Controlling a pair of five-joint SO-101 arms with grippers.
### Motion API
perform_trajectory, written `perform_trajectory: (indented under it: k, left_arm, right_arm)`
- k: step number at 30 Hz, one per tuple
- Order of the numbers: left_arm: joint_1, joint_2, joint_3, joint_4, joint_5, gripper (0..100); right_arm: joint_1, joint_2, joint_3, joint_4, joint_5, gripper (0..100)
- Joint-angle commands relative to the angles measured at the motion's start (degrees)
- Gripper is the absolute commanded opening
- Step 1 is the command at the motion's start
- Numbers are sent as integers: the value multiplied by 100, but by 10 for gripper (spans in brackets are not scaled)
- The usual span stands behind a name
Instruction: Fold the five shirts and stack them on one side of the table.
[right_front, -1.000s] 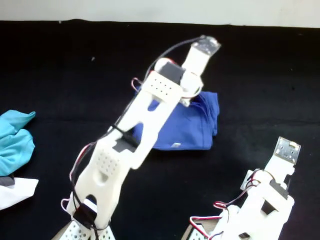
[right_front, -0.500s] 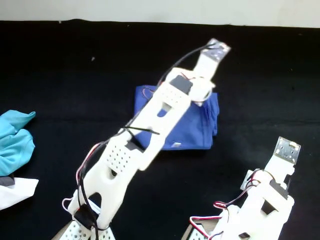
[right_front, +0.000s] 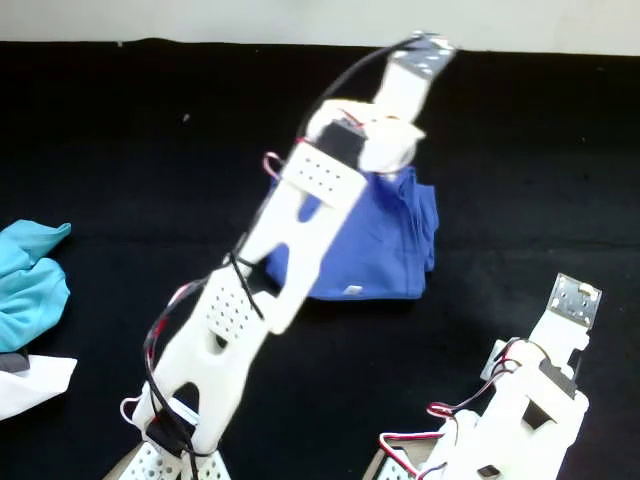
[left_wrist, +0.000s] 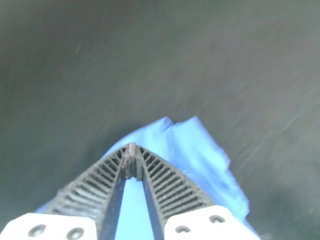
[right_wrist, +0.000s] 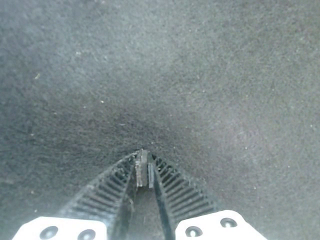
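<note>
A black table (right_front: 150, 150) holds three shirts. The blue shirt (right_front: 385, 255) is folded into a neat, flat shape and lies near the middle of the table. At one side edge of the table, well apart from it, lies a teal shirt (right_front: 30, 285) in a crumpled heap. Just beside the teal one, closer to the arms' bases, is a white shirt (right_front: 35, 385), and it looks loose too.

The left arm (right_front: 300, 220) stretches far out over the table. Its end hangs over the far part of the blue shirt and covers some of it in the high view. In the left wrist view, the left gripper (left_wrist: 132, 152) has its two ribbed fingers closed, with the tips pressed together. The blue shirt (left_wrist: 200, 150) shows under and past the tips, with a rumpled edge against the black cloth. No cloth can be seen pinched between the tips.

The right arm (right_front: 530, 400) sits low, close to its own base, well away from the blue shirt. In the right wrist view, the right gripper (right_wrist: 143, 170) is closed as well, tips touching. It holds nothing, and bare black table (right_wrist: 200, 75) lies under it.
</note>
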Motion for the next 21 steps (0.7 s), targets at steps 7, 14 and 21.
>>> perform_trajectory:
  k: [7, 14, 21]
  left_arm:
    - [629, -48, 1534, -967, 18, 12]
    - [910, -48, 2624, -2804, 18, 11]
    - [1051, -92, 2378, -3059, 18, 10]
  right_arm:
    - [-119, -13, 110, -154, 18, 7]
    - [-119, -13, 110, -154, 18, 7]
    - [-119, -13, 110, -154, 18, 7]
